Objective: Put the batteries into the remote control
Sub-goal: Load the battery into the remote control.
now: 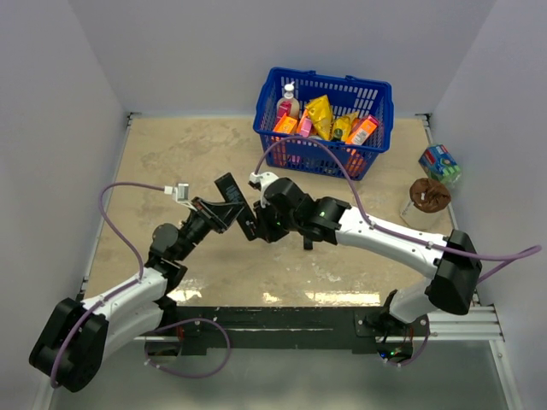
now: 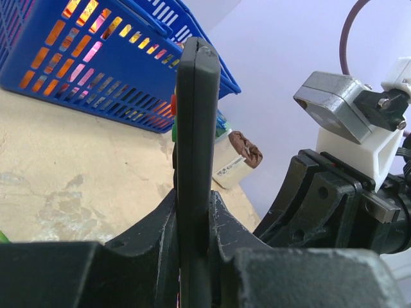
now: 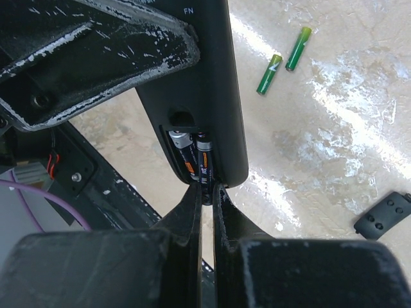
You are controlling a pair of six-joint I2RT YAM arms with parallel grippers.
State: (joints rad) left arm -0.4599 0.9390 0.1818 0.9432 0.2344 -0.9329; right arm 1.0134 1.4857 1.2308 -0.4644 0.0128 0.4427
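Bright, even light from above; white glare streaks the tabletop (image 3: 334,109) in the right wrist view, close foreground soft (left wrist too), shadows faint.

Blue basket (image 1: 376,145) sat at the far side of the table (image 1: 171,154), full of snack packs (image 1: 320,115) plus a bottle (image 1: 289,101). To its right: blue-green box (image 1: 440,162), brown lump (image 1: 429,195).
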